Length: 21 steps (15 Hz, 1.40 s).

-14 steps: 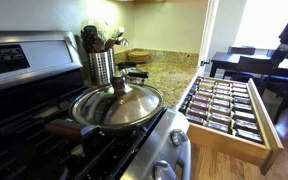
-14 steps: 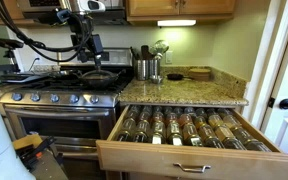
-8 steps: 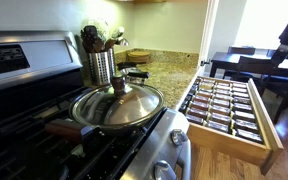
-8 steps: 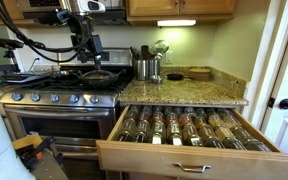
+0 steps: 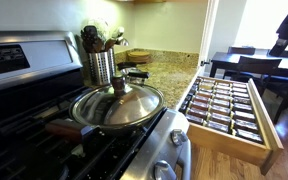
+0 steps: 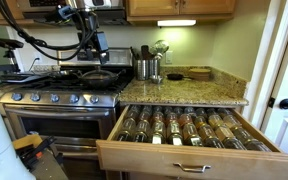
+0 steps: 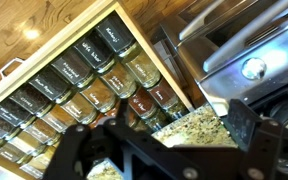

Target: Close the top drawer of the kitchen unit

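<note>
arm (image 6: 82,22) high above the stove (image 6: 59,98) — jaws apart, top drawer (image 6: 184,158) out

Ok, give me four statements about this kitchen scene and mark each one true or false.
1. The top drawer is pulled out. True.
2. It holds cutlery. False: it holds tidy rows of spice jars.
3. The claw grips the drawer's handle. False: the claw hangs open above the stove, well apart from the drawer.
4. A lidded pan sits on the stove. True.
</note>
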Motion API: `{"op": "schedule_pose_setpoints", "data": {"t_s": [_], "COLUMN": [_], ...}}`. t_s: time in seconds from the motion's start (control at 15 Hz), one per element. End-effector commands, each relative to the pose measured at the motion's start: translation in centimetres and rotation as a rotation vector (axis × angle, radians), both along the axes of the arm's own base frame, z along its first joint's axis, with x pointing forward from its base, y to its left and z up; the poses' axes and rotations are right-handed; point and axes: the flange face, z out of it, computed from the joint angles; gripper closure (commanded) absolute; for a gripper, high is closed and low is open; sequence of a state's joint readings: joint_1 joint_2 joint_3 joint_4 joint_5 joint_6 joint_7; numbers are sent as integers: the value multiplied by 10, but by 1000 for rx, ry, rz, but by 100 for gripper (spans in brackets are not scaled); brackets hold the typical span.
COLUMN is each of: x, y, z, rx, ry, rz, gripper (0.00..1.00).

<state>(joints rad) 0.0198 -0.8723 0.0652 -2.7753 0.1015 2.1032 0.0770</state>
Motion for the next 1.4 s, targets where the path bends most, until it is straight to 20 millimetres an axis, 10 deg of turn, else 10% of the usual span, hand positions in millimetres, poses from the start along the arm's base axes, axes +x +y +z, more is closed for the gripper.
{"op": "schedule_pose_setpoints", "data": {"t_s": [0.0,0.8,1.33], "x": [16,59,65], "y": [-36,-162,-165], "z": [5,-24,-34], "rx": [4,-8,-14], "ry": [-13,-65,-40], "rz": [-144,-587,-615], "gripper": [0,0,0]}}
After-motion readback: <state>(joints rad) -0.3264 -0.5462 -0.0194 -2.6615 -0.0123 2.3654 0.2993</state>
